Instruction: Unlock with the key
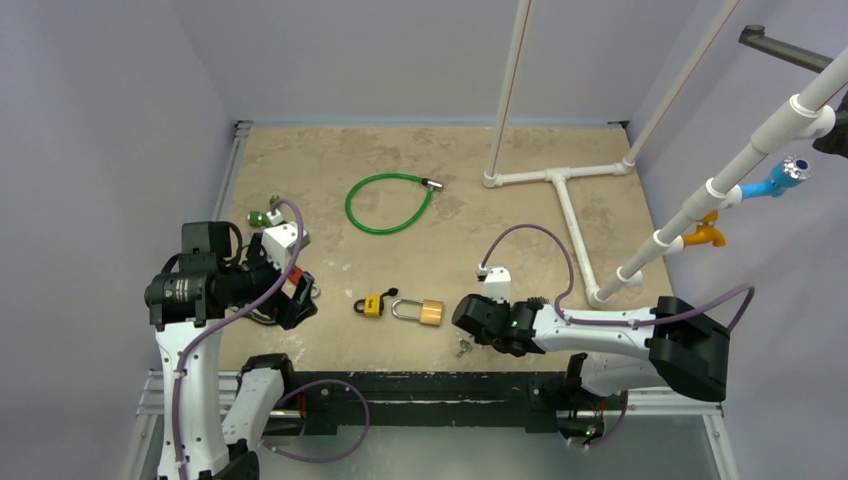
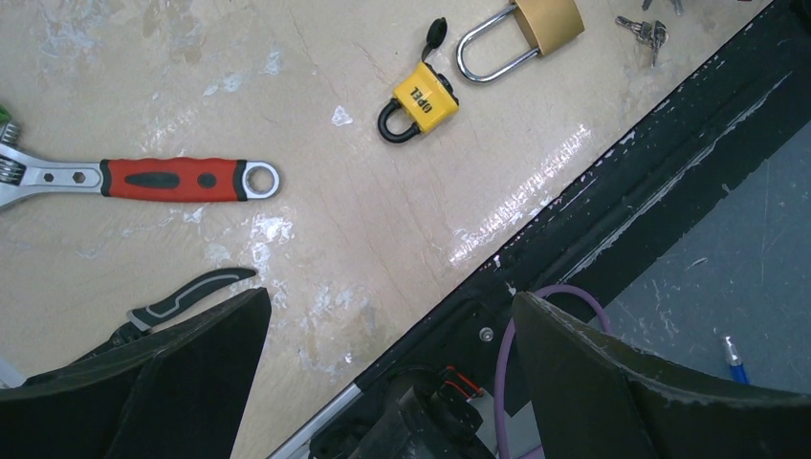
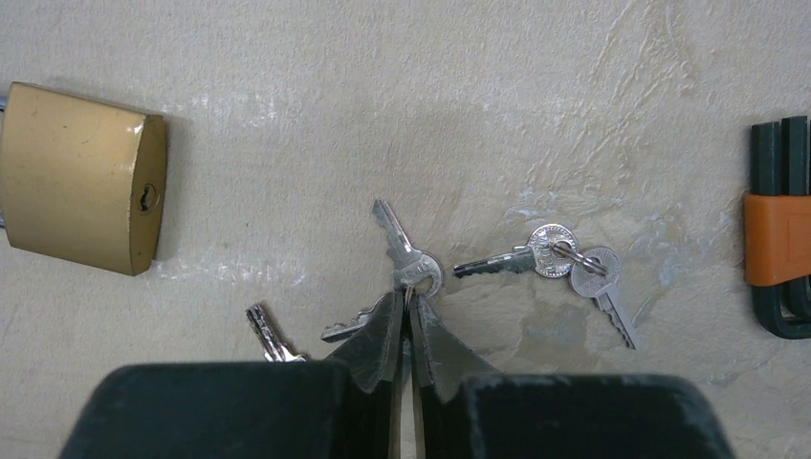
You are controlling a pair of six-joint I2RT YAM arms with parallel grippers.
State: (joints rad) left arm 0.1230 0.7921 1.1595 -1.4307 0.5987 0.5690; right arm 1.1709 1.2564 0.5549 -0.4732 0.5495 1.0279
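Observation:
A brass padlock (image 1: 430, 312) lies on the table, keyhole end toward my right gripper; it also shows in the right wrist view (image 3: 81, 191). A small yellow padlock (image 1: 372, 305) lies left of it and shows in the left wrist view (image 2: 421, 100). My right gripper (image 3: 408, 301) is down at the table, shut on the ring of a bunch of silver keys (image 3: 406, 253). It is just right of the brass padlock in the top view (image 1: 468, 318). A second pair of keys (image 3: 564, 260) lies loose to the right. My left gripper (image 2: 390, 301) is open and empty, above the table's near-left edge.
A red-handled wrench (image 2: 172, 179) and a black-handled tool (image 2: 191, 292) lie by the left gripper. A green cable lock (image 1: 390, 203) lies at mid-table. A white pipe frame (image 1: 570, 215) stands at the back right. An orange-and-green hex key set (image 3: 779, 239) lies right of the keys.

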